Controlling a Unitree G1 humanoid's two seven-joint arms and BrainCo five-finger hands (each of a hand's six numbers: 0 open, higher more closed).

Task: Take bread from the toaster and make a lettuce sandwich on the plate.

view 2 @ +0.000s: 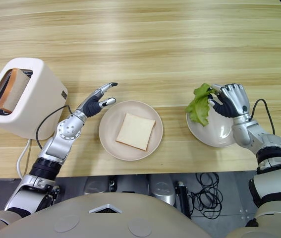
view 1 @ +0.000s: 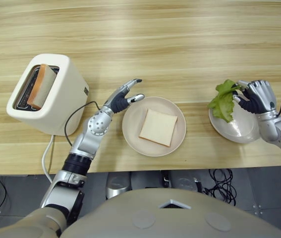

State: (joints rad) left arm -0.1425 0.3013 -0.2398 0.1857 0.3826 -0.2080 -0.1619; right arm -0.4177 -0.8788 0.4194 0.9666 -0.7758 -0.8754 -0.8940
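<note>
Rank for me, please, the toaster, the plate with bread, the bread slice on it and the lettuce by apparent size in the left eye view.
1. toaster
2. plate
3. bread slice and lettuce: too alike to rank.

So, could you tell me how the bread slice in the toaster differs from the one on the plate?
The toaster slice stands on edge in the toaster, crust up; the plate slice lies flat on the plate, pale face up. The toaster slice is partly hidden, the plate slice fully exposed. Both are sliced bread.
</note>
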